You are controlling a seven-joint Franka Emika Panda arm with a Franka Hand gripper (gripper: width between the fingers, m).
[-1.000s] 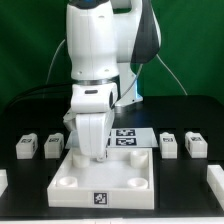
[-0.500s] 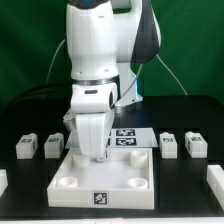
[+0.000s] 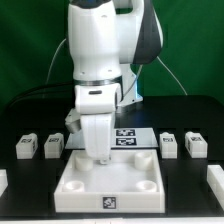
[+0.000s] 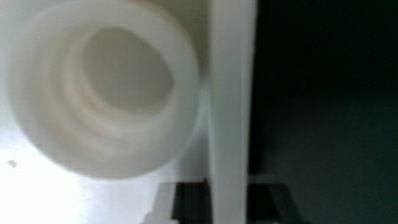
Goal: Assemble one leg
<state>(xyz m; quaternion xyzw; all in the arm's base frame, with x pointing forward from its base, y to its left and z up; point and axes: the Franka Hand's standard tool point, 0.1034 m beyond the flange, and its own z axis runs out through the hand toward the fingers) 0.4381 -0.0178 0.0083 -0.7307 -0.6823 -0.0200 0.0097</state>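
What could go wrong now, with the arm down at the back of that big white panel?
The gripper meets the panel at its back rim, grip unclear: it might slip or skew. The nearest leg stands close to the panel's corner; a sideways slide might knock it.

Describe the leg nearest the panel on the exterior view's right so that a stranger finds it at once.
Start at the large white square panel in front of the arm. Beyond its corner on the exterior view's right stand two small white tagged blocks; the leg is the inner one, next to the marker board, while its twin stands further out.
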